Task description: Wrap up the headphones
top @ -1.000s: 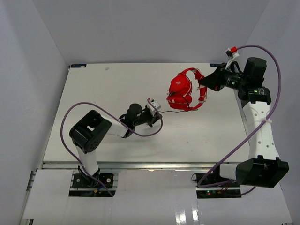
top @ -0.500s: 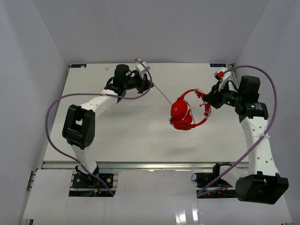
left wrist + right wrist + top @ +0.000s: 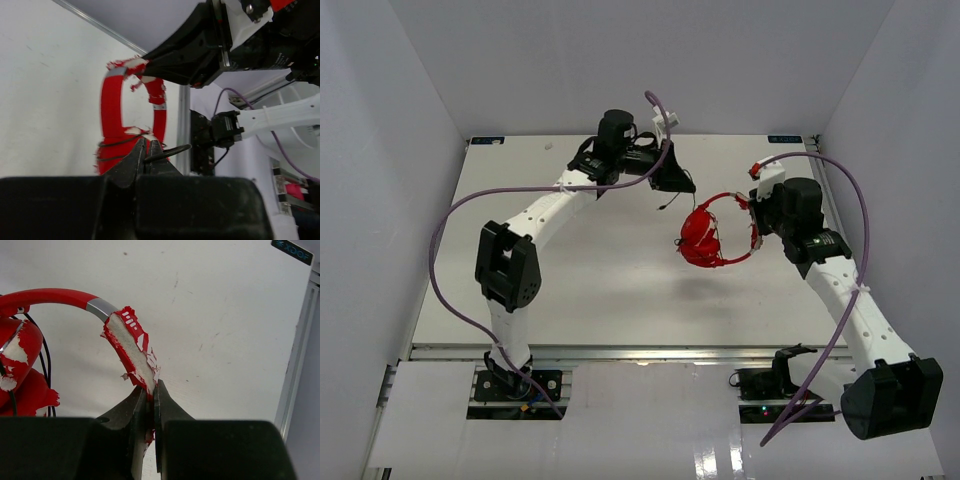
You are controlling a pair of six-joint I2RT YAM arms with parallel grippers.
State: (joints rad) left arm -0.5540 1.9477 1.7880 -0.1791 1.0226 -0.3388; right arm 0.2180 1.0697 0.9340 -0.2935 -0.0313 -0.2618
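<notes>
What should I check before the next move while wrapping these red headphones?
1. Right gripper hold on the small red over-ear headphones: ok, shut on the worn padded headband.
2. Left gripper hold on the thin black cord: ok, pinched between the fingers.
3. Cord on the round red ear cups: ok, strands cross them; number of turns cannot tell.
4. Grippers apart: ok in the top view.
5. Headphones off the white table: ok.
</notes>
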